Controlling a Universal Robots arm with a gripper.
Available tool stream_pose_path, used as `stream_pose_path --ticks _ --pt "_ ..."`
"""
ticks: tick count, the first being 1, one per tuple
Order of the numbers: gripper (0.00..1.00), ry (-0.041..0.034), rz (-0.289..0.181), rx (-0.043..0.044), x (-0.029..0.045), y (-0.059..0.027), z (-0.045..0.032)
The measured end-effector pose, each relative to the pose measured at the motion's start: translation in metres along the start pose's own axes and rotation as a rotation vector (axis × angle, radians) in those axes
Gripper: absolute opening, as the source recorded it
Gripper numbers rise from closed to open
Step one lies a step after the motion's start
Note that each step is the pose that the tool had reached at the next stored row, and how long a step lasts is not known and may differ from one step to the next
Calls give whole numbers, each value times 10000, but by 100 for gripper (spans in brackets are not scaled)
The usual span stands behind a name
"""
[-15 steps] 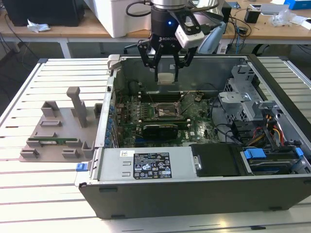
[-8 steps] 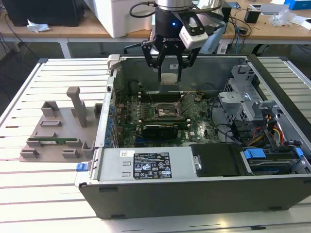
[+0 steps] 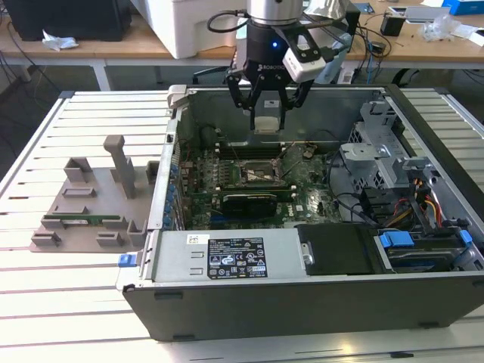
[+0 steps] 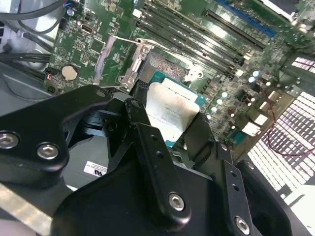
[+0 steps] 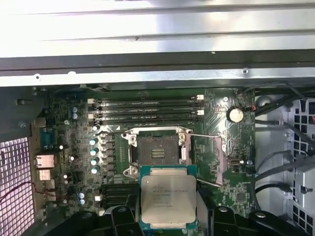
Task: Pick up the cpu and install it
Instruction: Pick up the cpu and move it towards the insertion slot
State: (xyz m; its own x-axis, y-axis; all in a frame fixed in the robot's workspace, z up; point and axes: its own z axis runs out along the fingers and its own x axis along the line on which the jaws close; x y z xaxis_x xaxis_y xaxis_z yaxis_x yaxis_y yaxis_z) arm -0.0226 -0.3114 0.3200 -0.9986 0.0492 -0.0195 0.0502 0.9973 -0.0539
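Observation:
My gripper [image 3: 267, 119] hangs over the back half of the open computer case [image 3: 302, 295], shut on the cpu [image 3: 267, 124], a small pale square held flat between the black fingers [image 3: 243, 97]. In both wrist views the cpu [image 5: 168, 199] [image 4: 171, 112] shows its silvery top and green rim, pinched on two opposite sides. The open motherboard socket [image 5: 156, 150] lies below with its load plate [image 5: 209, 155] swung aside. The cpu is above the board and offset to one side of the socket, not touching it.
Memory slots [image 5: 147, 110] run beside the socket, and a second bank of them lies on its other side. Drive cage and cables [image 3: 393, 174] crowd the exterior view's right. A grey fixture [image 3: 87, 204] holding a green memory stick [image 3: 83, 221] sits at the left on the slatted table.

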Motion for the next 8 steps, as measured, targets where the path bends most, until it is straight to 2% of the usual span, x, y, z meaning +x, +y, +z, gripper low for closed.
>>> stream_pose_path --ticks 3,8 --pt "54 -1 -47 2 3 32 84" --pt "54 -2 -55 1 4 44 141"
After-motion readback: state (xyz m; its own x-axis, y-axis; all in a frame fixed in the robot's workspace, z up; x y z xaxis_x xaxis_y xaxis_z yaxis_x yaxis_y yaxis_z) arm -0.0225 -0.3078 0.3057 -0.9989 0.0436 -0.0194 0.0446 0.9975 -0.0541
